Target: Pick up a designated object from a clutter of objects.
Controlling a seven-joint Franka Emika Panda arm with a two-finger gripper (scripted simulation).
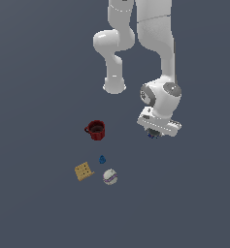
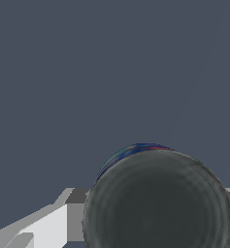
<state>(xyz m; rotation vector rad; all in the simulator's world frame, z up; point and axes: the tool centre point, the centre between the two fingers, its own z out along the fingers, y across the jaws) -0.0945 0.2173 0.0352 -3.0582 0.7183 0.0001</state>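
The designated object, a short blue can [image 2: 157,203] with a dark grey top, sits at the bottom of the wrist view, right of the middle. A thin strip of its blue and red side shows at the rim. My gripper [image 2: 157,220] has one grey finger [image 2: 75,213] against each side of the can, with no gap showing. In the exterior view the gripper [image 1: 155,131] points down at the exterior view's right, and only a sliver of the can [image 1: 152,134] peeks out beneath the hand. The rest of the clutter lies apart, toward the exterior view's left.
A red mug [image 1: 95,130] stands to the exterior view's left of the gripper. Below it lie a tiny blue piece [image 1: 102,159], a tan square cracker [image 1: 84,171] and a white striped ball [image 1: 110,177]. The arm's base [image 1: 114,87] stands behind.
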